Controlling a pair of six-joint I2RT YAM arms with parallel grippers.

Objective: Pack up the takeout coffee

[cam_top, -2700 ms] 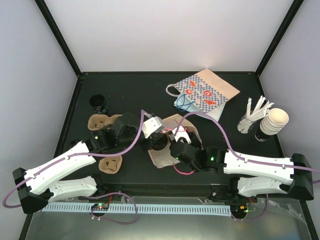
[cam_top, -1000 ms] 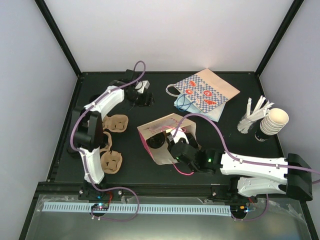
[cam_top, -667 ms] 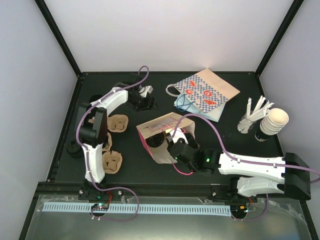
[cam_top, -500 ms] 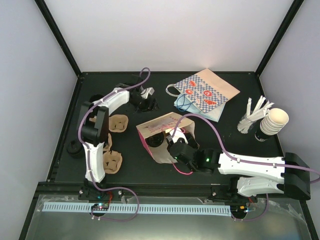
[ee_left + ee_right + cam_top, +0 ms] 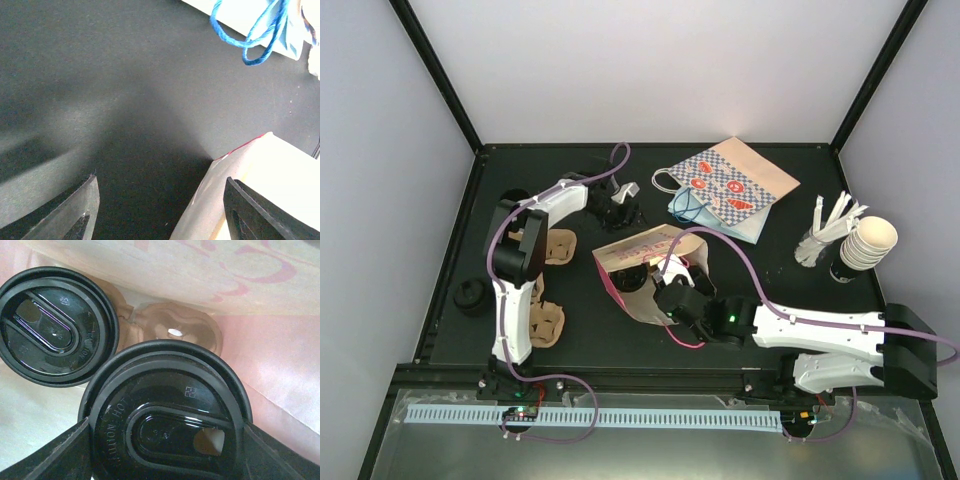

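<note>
The pink bag [image 5: 638,246] stands upright mid-table, its mouth facing up. Inside it, a brown cardboard carrier [image 5: 175,330] holds two black-lidded cups. The nearer one is the takeout coffee [image 5: 167,410], and my right gripper [image 5: 167,457] is shut on it, a finger pressed against each side of the lid. The second lidded cup [image 5: 52,325] sits behind it on the left. My left gripper [image 5: 620,207] hovers over the table behind the bag, open with only bare mat between its fingers [image 5: 75,212]. The bag's corner [image 5: 250,175] is by the right finger.
A patterned paper bag [image 5: 735,185] with white handles [image 5: 250,35] lies at the back right. A stack of cream cups [image 5: 867,243] and a holder of white sticks [image 5: 823,230] stand at the far right. Cardboard carriers [image 5: 557,246] [image 5: 542,322] and a small black cup [image 5: 472,297] sit on the left.
My left gripper has moved back from the pink bag and down toward the table, its jaws now open. The right gripper has stayed in the bag on the cup.
</note>
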